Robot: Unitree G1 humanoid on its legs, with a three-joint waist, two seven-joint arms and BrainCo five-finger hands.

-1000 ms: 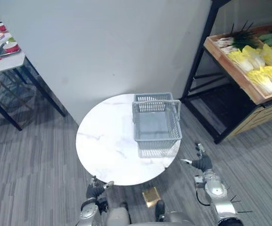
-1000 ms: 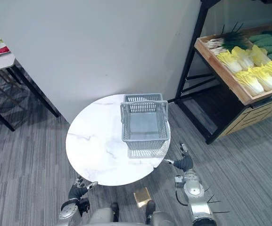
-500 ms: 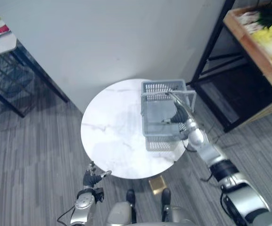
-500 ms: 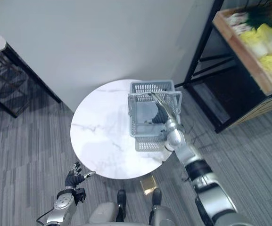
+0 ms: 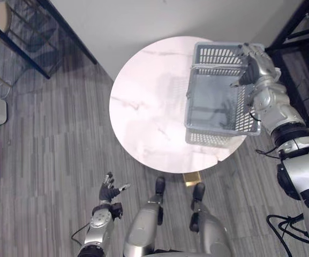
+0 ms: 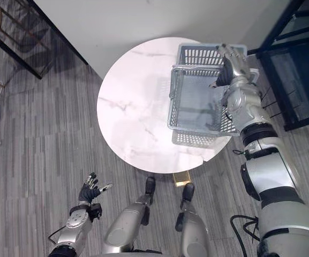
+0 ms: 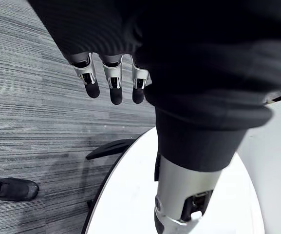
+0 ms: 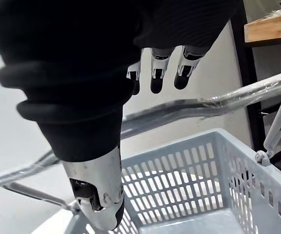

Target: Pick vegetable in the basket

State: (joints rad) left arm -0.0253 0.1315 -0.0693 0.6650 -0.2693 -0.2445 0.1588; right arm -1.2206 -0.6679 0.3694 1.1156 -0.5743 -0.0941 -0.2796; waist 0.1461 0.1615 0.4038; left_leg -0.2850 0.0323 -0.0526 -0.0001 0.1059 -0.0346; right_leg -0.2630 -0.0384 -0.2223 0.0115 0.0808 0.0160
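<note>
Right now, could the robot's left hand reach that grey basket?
Probably not. The left hand is held open by the table's near left side, while the basket sits at the far right of the table, across its whole top. The right hand is at its handle.

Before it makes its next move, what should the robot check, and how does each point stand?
1. The basket stands on the round table: ok.
2. The basket is empty, room inside: ok.
3. Its handle is raised, within reach: ok.
4. The right hand grips the handle: not ok, fingers straight, not curled.
5. The left hand is open, beside the table: ok.
</note>
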